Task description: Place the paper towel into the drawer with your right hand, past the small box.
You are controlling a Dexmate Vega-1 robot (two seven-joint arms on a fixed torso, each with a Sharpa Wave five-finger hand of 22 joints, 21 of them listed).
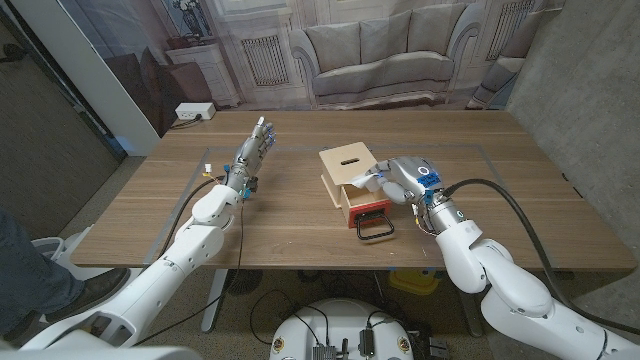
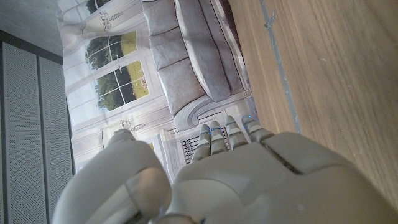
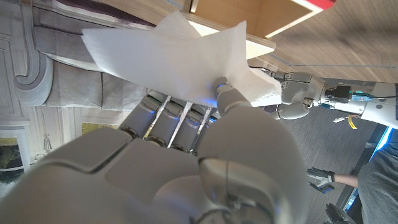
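A white paper towel is pinched between the thumb and fingers of my right hand. The hand hovers at the right side of a small wooden box with a slot in its top. The box's drawer is pulled out toward me, showing a red front and a black loop handle. In the right wrist view the towel hangs just before the drawer's wooden wall. My left hand is held out over the table's left part, fingers straight and apart, holding nothing.
A white power strip lies at the table's far left corner. Thin tape lines mark the wooden table. A person's leg shows at the left edge, beside the table.
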